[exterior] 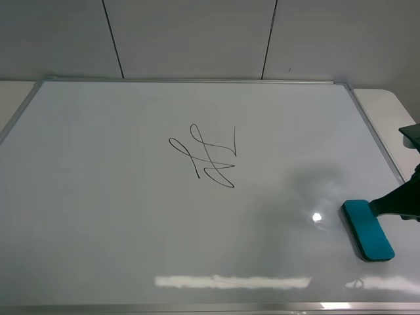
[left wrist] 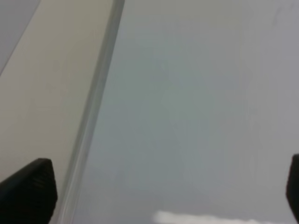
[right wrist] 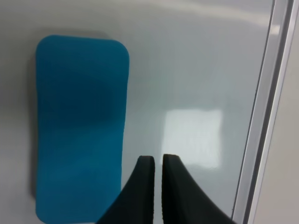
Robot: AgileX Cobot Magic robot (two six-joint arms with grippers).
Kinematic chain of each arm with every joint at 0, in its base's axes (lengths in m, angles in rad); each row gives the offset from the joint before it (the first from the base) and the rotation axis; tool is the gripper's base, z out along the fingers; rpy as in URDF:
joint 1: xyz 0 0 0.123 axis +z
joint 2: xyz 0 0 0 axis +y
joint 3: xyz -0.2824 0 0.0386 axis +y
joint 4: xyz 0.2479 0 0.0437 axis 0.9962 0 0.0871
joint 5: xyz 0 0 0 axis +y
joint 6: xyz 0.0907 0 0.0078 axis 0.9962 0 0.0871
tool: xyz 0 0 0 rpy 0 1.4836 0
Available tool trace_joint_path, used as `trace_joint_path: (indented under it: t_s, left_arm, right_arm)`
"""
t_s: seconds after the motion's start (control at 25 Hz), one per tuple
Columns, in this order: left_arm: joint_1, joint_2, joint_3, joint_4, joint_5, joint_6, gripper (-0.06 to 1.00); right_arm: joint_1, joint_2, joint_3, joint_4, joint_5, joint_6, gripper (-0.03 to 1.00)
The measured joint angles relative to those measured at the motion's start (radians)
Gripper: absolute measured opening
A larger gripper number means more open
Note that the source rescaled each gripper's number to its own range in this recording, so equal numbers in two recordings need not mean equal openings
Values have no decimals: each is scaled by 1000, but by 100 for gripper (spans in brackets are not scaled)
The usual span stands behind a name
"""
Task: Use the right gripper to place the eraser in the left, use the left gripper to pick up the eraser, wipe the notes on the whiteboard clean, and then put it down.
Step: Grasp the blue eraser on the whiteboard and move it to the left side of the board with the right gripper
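Note:
The teal-blue eraser (exterior: 367, 230) lies flat on the whiteboard (exterior: 98, 216) near its front right corner. The notes (exterior: 207, 157), a black looping scribble, sit near the board's middle. My right gripper (exterior: 379, 206) reaches in from the right edge, its tip just beside the eraser's far end. In the right wrist view the right gripper (right wrist: 158, 164) is shut with nothing between its fingers, and the eraser (right wrist: 79, 126) lies next to it, not held. My left gripper (left wrist: 161, 191) is open, fingertips (left wrist: 28, 191) wide apart over the board's left edge; it is out of the exterior view.
The board's thin silver frame (left wrist: 93, 107) runs past the left gripper, with beige table (left wrist: 42, 84) beyond it. The same frame (right wrist: 261, 116) runs close to the right gripper. A pale panelled wall (exterior: 197, 33) stands behind the board.

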Motion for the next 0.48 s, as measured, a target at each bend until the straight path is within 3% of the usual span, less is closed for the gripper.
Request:
trace_joint_path:
  t_s: [0.48]
  left_arm:
    - [0,0,0,0,0,0,100]
  right_arm:
    - [0,207,7,-6,-147,10,0]
